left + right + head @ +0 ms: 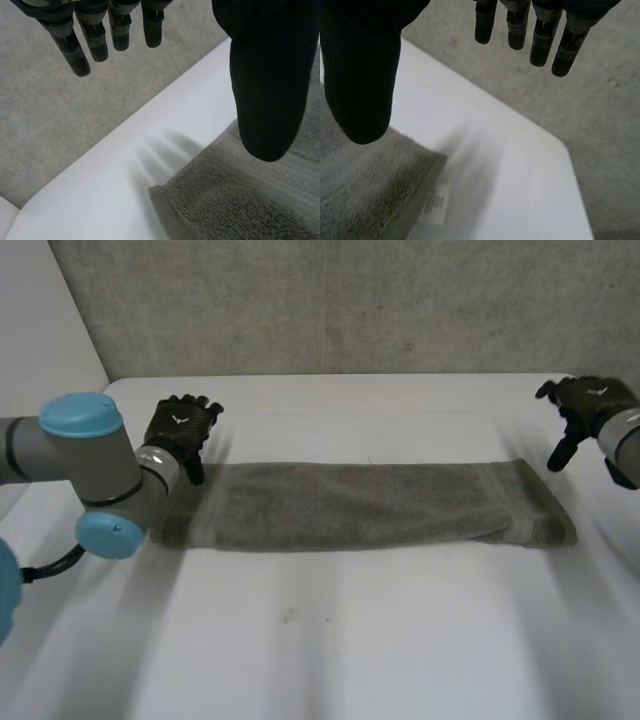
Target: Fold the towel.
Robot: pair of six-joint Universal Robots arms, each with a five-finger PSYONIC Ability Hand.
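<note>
Across the white table [330,640] in the head view, the grey towel [370,505] lies flat, folded into a long narrow strip running from side to side. The left hand [182,430] is at the strip's left end, just behind its far corner, fingers relaxed and holding nothing. The right hand [585,410] hangs just beyond the right end, near the far corner and apart from the cloth, its fingers loosely spread.

Seen from the left wrist, the fingers [75,50] point straight out, well apart from the thumb [265,100], with nothing between them. A towel corner lies on the table below the thumb, and a grey wall [50,110] stands beyond the table edge.

Seen from the right wrist, the fingers [540,40] are likewise straight and clear of the thumb [362,90], gripping nothing. The towel's end lies under the thumb, with a white label [436,202] at its edge.
</note>
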